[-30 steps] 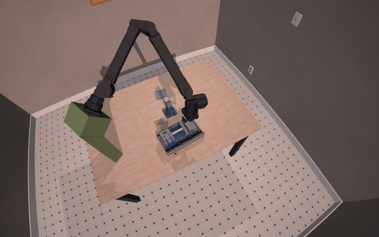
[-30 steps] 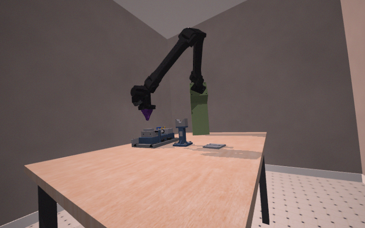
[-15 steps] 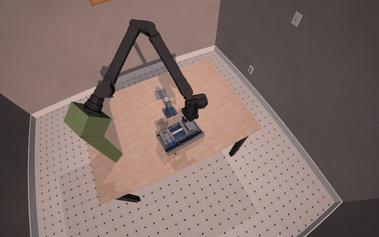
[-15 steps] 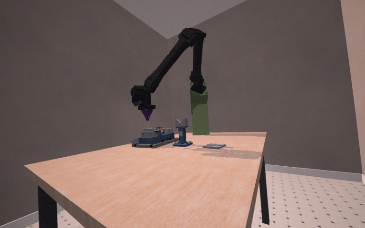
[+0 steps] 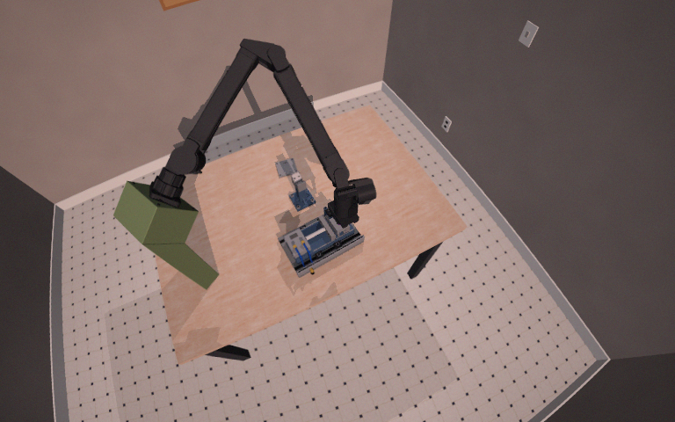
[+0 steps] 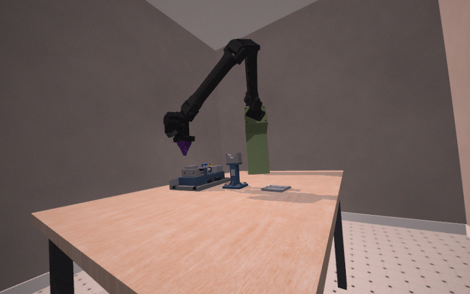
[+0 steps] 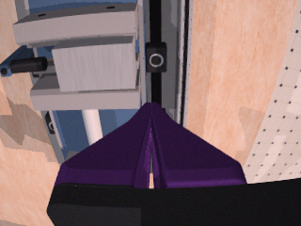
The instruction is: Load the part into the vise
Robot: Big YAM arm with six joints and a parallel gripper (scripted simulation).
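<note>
Nearest to the wrist camera is the pincer (image 5: pixel 346 219) (image 6: pixel 184 154) (image 7: pixel 150 112) with purple tapered fingers. It is clenched on nothing, the tips together. It is above the blue-and-grey vise (image 5: pixel 313 230) (image 6: pixel 192 180) (image 7: pixel 174 85) and does not touch it.

Under it, in the wrist view, the part, a light-grey rectangular block (image 7: pixel 96 66), lies in the vise between the two jaws. One long side is against or very near the grey fixed jaw (image 7: pixel 77 25) with two dark holes. The other grey jaw (image 7: pixel 89 100) is on the side of the pale round rod (image 7: pixel 92 127). The short black cylindrical work stop (image 7: pixel 29 65) points to one end of the block, and a small gap seems to be between them. The slot is not visible, so I cannot tell which way it faces.

Beside the vise stands the grey V-block (image 5: pixel 297 177) (image 6: pixel 233 159) on its blue post, with nothing lying in it. Farther along the wooden surface (image 5: pixel 238 238) (image 6: pixel 194 225) (image 7: pixel 216 94) is the flat grey infeed plate (image 5: pixel 285 167) (image 6: pixel 276 188), without the part. Well apart is the green angular pedestal (image 5: pixel 171 223) (image 6: pixel 257 152), which carries the black arm (image 5: pixel 308 119) (image 6: pixel 213 79).
</note>
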